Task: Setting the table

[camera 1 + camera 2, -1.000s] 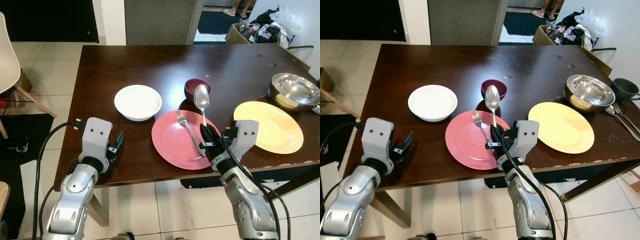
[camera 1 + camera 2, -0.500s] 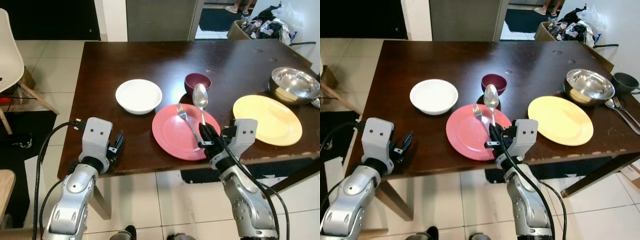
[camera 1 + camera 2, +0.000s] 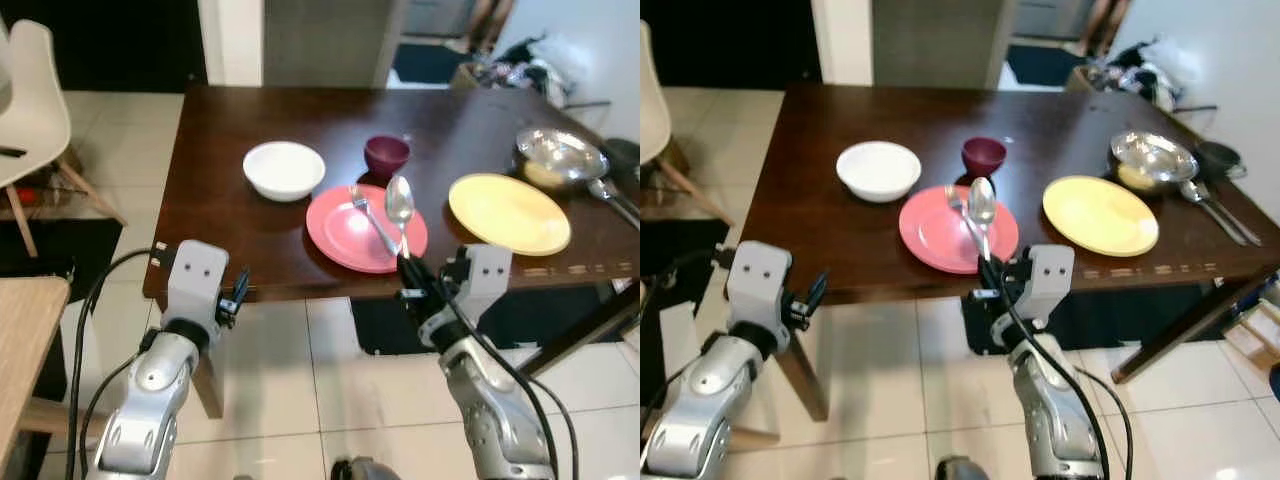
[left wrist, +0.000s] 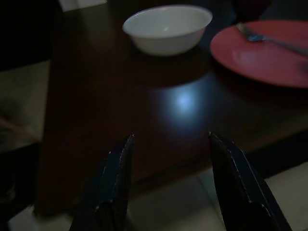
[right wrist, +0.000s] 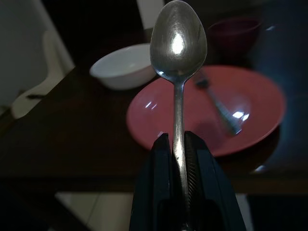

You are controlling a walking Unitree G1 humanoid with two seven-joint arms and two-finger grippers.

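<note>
While pinched by its handle in the right hand (image 3: 412, 278), spoon (image 3: 400, 203) stands upright, bowl up, held off the near edge of the dark table (image 3: 250, 240) over the tiled floor (image 3: 300, 380). Beyond it, on the table: red plate (image 3: 345, 225) with fork (image 3: 368, 217) lying on it, white bowl (image 3: 284, 169), maroon bowl (image 3: 386, 155), yellow plate (image 3: 508, 212), steel bowl (image 3: 555, 157). Left hand (image 4: 168, 185) spread wide, holding nothing, just short of the table edge.
</note>
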